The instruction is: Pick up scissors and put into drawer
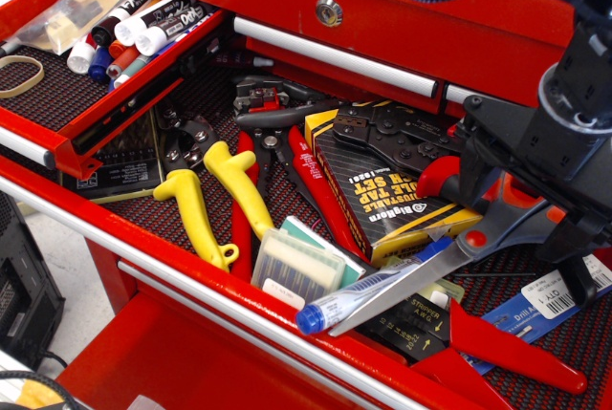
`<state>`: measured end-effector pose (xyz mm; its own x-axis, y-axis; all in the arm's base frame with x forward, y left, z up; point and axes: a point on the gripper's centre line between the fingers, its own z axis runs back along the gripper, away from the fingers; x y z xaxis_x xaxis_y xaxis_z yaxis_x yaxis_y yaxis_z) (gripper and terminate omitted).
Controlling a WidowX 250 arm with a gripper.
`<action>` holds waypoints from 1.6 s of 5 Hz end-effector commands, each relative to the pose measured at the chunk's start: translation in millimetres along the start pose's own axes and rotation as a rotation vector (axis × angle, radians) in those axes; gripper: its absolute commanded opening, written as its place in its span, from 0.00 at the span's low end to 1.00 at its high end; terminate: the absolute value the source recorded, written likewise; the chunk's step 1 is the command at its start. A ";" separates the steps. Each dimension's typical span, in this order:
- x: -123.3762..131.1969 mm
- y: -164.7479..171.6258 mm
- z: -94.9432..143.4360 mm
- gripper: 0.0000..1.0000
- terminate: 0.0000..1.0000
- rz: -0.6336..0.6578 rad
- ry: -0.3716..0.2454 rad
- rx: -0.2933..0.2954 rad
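Only view: black end effector down at right, straddling the scissors handles (loops hidden behind it; grip state cannot tell). Scissors lie in the open red drawer, silver blades pointing left-down, touching the blue pen and just beside the yellow-black box. Yellow-handled pliers left of that.

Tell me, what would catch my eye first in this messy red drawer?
Probably the big black claw at the right, lowered over the handles of the large scissors, whose long silver blades point down-left across a blue pen. Next, the bright yellow-handled pliers left of centre stand out against the dark liner. At the top left, a smaller tray holds a row of markers.
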<state>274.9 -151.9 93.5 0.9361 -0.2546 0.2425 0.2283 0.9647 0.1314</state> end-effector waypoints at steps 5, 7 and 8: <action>-11.0 7.6 -13.5 0.00 0.00 0.136 -0.103 -0.064; 0.2 23.3 19.1 0.00 0.00 -0.113 0.097 0.048; -3.0 35.1 35.1 0.00 0.00 -0.188 0.148 0.089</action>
<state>260.4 -113.3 112.8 0.9098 -0.4150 -0.0046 0.4032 0.8811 0.2471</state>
